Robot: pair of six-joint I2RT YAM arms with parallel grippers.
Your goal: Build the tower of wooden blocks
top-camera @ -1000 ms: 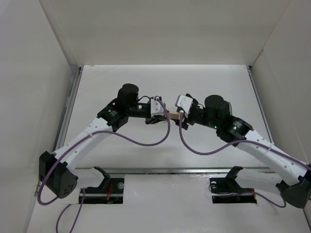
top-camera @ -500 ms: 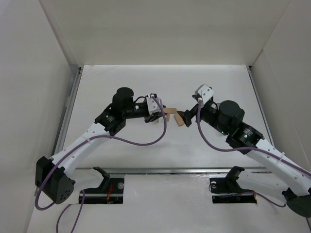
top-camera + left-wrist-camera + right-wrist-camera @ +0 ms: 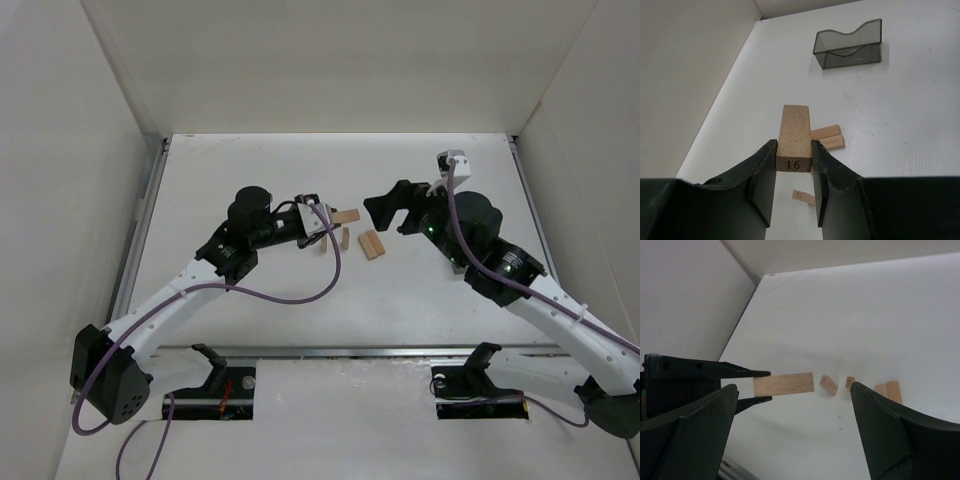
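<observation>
Withdrawn with jaws spread wide, right gripper [image 3: 388, 212] left the plank [image 3: 795, 127] clamped in left gripper [image 3: 794, 150], its long axis pointing straight out toward loose planks [image 3: 828, 138] lying ahead.

Matt pale wood plank [image 3: 794, 137], translucent plastic bin [image 3: 849, 44]

The table [image 3: 300, 165] is white and flat. Three plain white walls stand around it like a box: a back wall [image 3: 330, 60] at the far side, a left wall [image 3: 60, 150] and a right wall [image 3: 600, 110]. A thin metal strip [image 3: 330, 352] runs along the near side of the table. A side rail [image 3: 140, 230] runs along its left edge. The light is soft and even, with pale shadows.
</observation>
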